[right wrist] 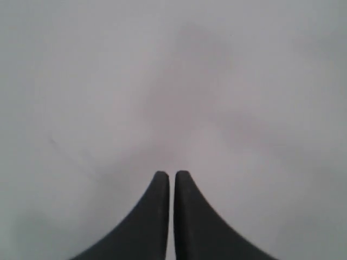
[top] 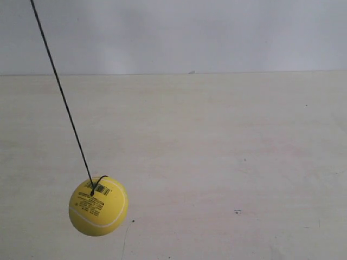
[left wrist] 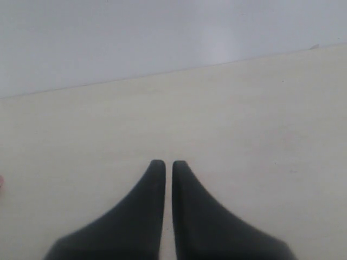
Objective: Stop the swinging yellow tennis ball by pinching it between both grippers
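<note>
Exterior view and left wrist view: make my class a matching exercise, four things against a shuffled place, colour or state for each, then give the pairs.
Things:
1. yellow tennis ball
2. black string
3. left gripper
4. table

Descriptions:
a. closed, gripping nothing
b. slants up to the exterior view's top left
c. hangs low at the exterior view's left
d. cream, with small dark specks

Pairs: 1-c; 2-b; 3-a; 4-d

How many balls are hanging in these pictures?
1. The yellow tennis ball hangs on a thin black string, low at the exterior view's left, in front of the pale table. Neither wrist view shows a ball; others could be outside the frames.
</note>
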